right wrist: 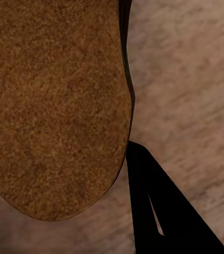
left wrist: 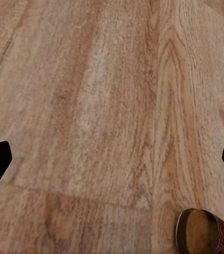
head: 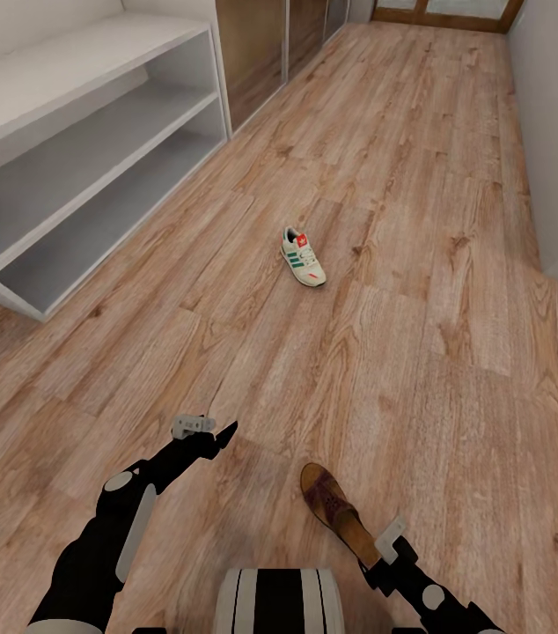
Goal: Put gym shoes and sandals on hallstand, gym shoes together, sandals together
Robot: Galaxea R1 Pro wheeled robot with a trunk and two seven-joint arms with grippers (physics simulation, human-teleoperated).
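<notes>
Black arms with white panels, grey wrist blocks, black-striped white trunk point(head: 279, 600)

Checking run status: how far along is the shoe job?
Nothing visibly done: the rack shelves in view are bare. In hand: right tool is at the heel of a sandal on the floor; grip unclear. Left: one gym shoe on the floor; left tool empty.

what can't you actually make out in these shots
- Right claw: head view, its tips lie on either side of the sandal heel; the right wrist view is too close to show whether it grips.
- White shelf unit: cut off by the head view's left and top edges.
- Gym shoe: too small for detail.
</notes>
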